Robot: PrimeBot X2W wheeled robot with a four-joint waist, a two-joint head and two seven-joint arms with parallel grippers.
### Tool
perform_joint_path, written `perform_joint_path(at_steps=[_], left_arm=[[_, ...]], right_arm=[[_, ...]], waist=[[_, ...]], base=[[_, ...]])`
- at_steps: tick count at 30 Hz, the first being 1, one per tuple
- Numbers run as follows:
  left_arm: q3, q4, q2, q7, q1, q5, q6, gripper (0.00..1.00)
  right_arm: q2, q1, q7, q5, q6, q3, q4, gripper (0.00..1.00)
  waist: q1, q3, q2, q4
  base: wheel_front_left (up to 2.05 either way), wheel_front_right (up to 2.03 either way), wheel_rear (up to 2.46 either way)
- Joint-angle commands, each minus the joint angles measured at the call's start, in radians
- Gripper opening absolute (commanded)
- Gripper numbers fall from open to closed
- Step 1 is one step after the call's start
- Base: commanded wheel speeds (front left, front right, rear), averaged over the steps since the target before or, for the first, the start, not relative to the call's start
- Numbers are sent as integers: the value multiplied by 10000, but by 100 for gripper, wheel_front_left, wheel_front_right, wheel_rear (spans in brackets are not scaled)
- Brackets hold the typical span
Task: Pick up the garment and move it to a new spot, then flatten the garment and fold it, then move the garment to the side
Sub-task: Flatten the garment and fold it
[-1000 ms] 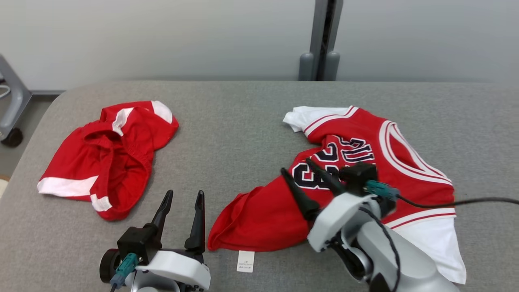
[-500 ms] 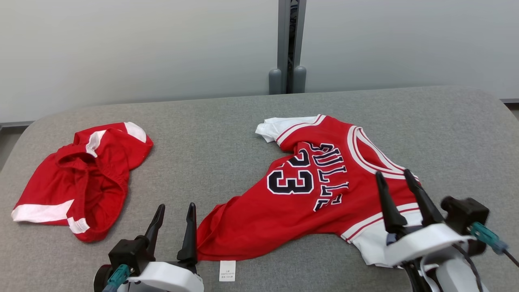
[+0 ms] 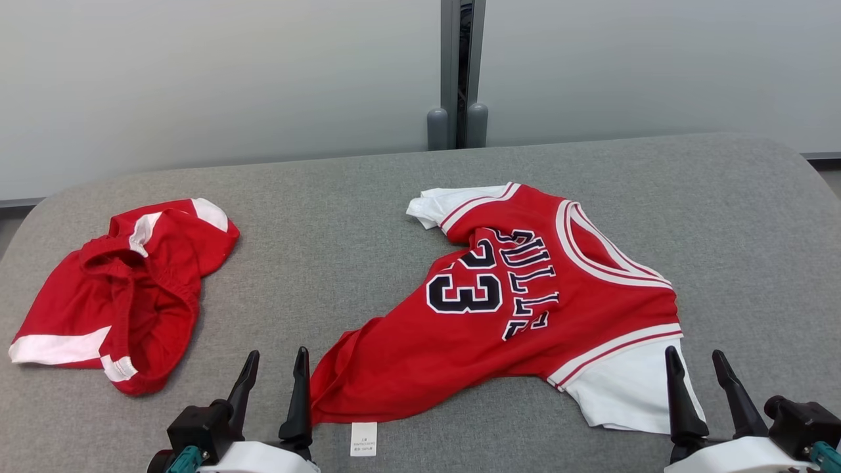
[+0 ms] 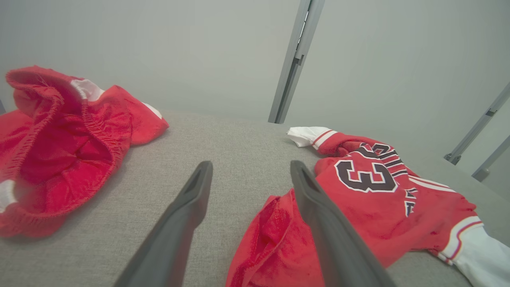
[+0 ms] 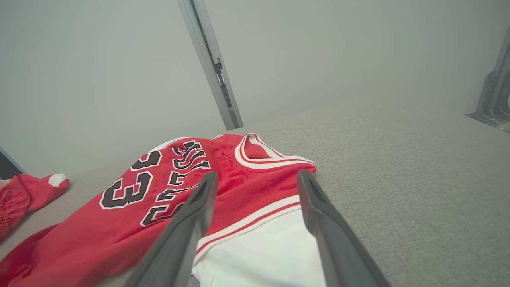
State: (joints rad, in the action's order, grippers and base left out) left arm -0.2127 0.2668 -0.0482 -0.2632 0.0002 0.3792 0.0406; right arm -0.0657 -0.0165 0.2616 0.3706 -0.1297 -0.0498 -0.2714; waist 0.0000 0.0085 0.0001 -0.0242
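1. Grey fabric covers the tabletop (image 3: 368, 217), which is backed by a pale wall with a grey post (image 3: 458, 72) behind the middle of the far edge.
2. A red jersey (image 3: 525, 315) with white trim and the number 23 is spread, rumpled, over the right half of the tabletop. Its hem is drawn toward the near edge and one white sleeve toward the near right corner.
3. The left gripper (image 3: 276, 358) is seen at the near edge, its fingers parted and nothing held. The jersey's bunched hem lies just beside its right finger; whether they touch cannot be told.
4. The right gripper (image 3: 695, 355) is likewise spread wide and empty at the near edge. The white sleeve lies just beside its left finger, and in the right wrist view it is seen between and ahead of the fingers.
5. Red shorts (image 3: 131, 282) are heaped near the left edge, well apart from the jersey.
6. A small white label (image 3: 363, 439) lies at the near edge, just below the hem.
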Motion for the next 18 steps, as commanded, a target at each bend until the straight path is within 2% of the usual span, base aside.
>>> perform_joint_path(at_steps=[1, 11, 18], left_arm=[[23, -4, -44, -15, 77, 45, -40, 100], [-54, 21, -42, -15, 20, 18, -98, 100], [-286, 641, -42, -15, 192, 121, -238, 100]], right_arm=[[-18, -76, 58, -15, -22, 29, 12, 100], [107, -5, 58, -59, -22, 112, 136, 100], [116, -145, 58, -102, -22, 251, 85, 100]], waist=[[0, 5, -1, -5], [0, 35, -1, 85], [0, 66, -1, 120]], base=[[0, 0, 0], [0, 0, 0], [0, 0, 0]])
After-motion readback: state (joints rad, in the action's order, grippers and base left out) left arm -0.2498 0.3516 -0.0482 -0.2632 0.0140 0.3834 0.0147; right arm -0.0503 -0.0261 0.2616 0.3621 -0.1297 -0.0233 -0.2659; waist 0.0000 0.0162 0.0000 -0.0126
